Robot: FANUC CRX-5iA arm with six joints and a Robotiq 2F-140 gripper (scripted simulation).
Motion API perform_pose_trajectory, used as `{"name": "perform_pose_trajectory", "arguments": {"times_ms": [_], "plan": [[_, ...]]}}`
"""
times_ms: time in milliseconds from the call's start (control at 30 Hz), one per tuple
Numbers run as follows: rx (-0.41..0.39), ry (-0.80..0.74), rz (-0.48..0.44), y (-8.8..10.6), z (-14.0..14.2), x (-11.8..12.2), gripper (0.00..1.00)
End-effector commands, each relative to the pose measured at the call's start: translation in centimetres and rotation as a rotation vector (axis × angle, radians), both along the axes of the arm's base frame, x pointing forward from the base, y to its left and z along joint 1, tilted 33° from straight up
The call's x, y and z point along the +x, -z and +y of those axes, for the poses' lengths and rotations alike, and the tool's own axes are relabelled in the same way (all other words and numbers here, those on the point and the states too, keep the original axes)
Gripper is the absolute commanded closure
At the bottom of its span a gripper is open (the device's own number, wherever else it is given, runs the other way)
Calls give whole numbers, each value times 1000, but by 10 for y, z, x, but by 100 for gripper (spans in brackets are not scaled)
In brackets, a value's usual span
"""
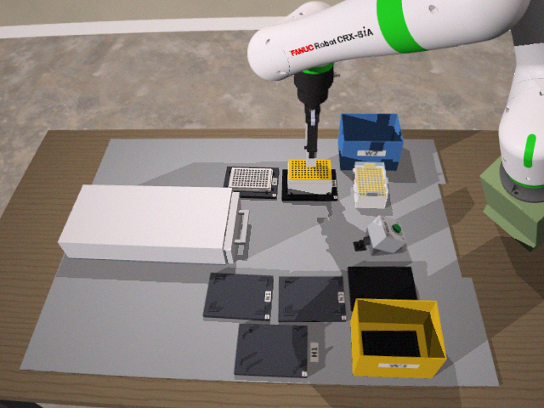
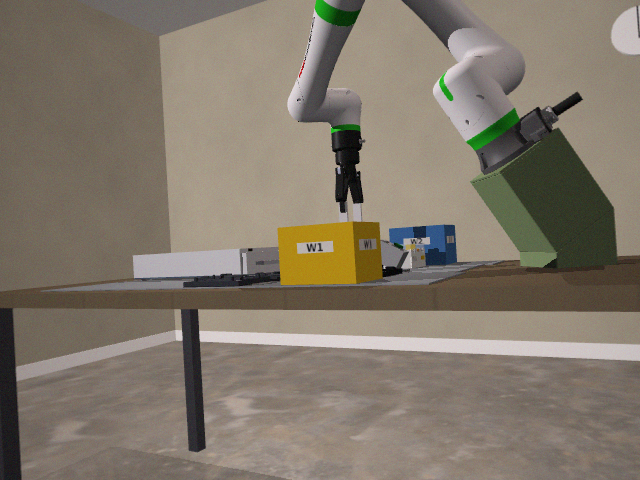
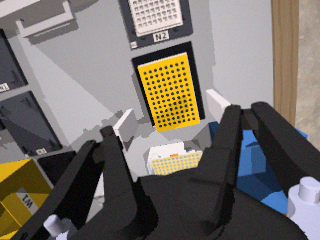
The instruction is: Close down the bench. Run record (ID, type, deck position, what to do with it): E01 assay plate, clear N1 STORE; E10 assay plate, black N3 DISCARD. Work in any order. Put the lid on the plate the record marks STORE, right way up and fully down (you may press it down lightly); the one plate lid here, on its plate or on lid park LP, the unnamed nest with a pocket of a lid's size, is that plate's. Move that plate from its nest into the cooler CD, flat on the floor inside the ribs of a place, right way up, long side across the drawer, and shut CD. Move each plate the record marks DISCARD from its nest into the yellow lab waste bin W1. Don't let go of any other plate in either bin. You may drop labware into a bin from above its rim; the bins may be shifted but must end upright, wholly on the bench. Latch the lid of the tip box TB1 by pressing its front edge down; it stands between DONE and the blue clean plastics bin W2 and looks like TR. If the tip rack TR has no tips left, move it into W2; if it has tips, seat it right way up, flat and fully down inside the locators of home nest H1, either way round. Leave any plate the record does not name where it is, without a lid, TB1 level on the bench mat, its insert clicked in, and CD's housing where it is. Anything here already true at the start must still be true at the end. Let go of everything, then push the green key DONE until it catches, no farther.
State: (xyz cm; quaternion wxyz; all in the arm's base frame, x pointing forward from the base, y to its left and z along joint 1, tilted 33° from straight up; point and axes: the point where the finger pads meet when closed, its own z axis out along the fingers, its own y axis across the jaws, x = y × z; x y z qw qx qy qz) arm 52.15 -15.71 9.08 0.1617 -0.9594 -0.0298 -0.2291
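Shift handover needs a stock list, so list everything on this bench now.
Cooler: one, white, left of mat, drawer front flush.
Assay plate: one, pale, on nest N2.
Tip rack: one, yellow top with dark holes, on a black nest beside N2.
Tip box: one, white, in front of blue bin.
Bin W2: one, blue, back right.
Bin W1: one, yellow, front right.
Black plate: one, inside W1.
DONE key: one, green, on a white block.
Plateless nests: three, dark grey, N1, N3, H1.
Unlabelled nest: one, black, behind W1.
Arm: one, white with green bands, on a green pedestal.
Gripper: one, black, open, holding nothing, above the tip rack.
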Motion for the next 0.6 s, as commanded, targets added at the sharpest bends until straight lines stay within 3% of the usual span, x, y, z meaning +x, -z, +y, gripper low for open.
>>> {"name": "perform_pose_trajectory", "arguments": {"times_ms": [0,567], "plan": [[0,0,0,4,1,2,34],[0,0,0,21,8,11,34]]}}
